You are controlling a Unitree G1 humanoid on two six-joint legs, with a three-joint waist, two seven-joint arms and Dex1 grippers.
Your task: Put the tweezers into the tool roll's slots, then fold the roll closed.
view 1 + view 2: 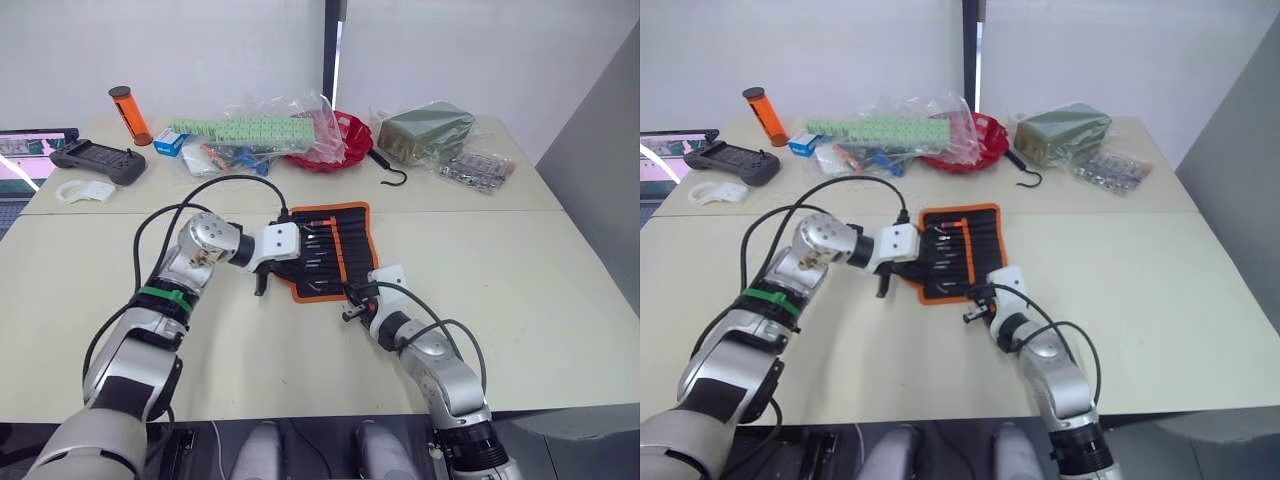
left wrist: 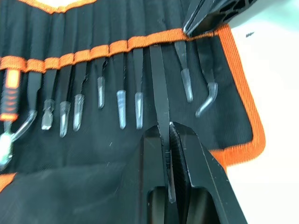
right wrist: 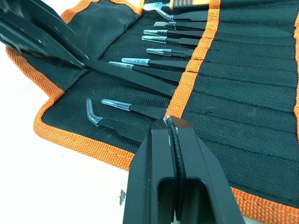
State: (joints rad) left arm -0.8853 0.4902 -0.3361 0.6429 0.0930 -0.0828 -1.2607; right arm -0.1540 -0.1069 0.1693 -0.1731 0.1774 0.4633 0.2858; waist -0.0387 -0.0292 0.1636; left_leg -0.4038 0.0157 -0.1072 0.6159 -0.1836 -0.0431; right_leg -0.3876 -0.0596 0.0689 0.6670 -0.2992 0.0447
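Roll: tool roll [image 1: 335, 250] is lying opened flat on the pale surface [image 1: 520, 260], pretty much dead centre, orange edging all around.

Slots: the slots [image 2: 112, 49] run in a row under the roll's orange strip, and most already have tweezers sitting in them, capped tips poking out onto the black fabric.

Left end effector: left end effector [image 2: 167, 135] is over the roll's left half, fingers clamped on one of the tweezers [image 2: 158, 79]. That one has its far end right at the orange strip, lined up with a slot between its neighbours.

Right end effector: right end effector [image 3: 169, 123] has its fingers pressed together with nothing between them, tips resting at the near end of the roll's orange strip.

Background stuff: beyond the roll there's a black hook [image 1: 392, 172], a red bowl [image 1: 345, 135] and an orange bottle [image 1: 130, 115], all well apart from the roll.
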